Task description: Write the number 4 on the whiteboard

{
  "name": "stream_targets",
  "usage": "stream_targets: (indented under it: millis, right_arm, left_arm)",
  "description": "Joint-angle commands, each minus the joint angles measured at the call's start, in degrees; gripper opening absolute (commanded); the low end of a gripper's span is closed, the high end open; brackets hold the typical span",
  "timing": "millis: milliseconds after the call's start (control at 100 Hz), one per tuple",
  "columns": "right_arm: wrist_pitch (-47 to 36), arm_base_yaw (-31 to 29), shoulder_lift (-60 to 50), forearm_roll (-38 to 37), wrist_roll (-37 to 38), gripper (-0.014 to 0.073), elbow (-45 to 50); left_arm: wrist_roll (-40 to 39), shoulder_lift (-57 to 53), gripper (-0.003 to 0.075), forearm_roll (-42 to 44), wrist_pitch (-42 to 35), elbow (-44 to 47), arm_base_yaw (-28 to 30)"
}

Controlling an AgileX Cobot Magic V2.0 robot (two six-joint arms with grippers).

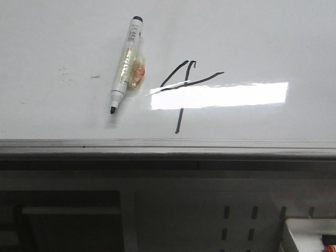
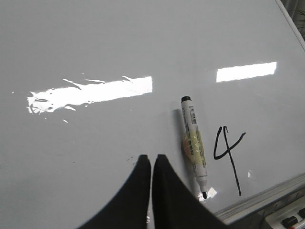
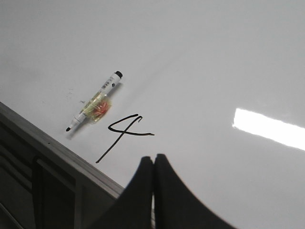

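The whiteboard fills the front view, glossy white with a grey metal edge along its near side. A black number 4 is drawn on it, also seen in the left wrist view as the number 4 and in the right wrist view as the number 4. A white marker pen with yellowish tape round its middle lies flat just left of the 4, uncapped tip toward the near edge. My left gripper is shut and empty, held back from the board. Shut and empty too, my right gripper is held back, away from the 4.
The grey metal edge borders the board's near side. Below it stands a grey frame with slotted holes. A white tray with a marker sits at the lower right. Faint smudges mark the board left of the pen.
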Motion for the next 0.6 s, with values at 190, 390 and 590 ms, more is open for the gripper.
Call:
stream_targets:
  millis: [190, 390, 590]
  right_arm:
    - [-4.1, -0.4, 0.6, 0.6, 0.0, -0.0064, -1.3]
    - [-4.1, -0.4, 0.6, 0.6, 0.0, -0.0064, -1.3]
    - [-4.0, -0.4, 0.6, 0.6, 0.0, -0.0064, -1.3]
  left_arm:
    - [0.1, 0.2, -0.002, -0.4, -3.3, -1.7, 0.1]
    - [0.1, -0.3, -0.002, -0.8, -3.4, -1.3, -0.1]
    - [0.6, -6.5, -0.002, 0.8, -7.0, 2.3, 2.2]
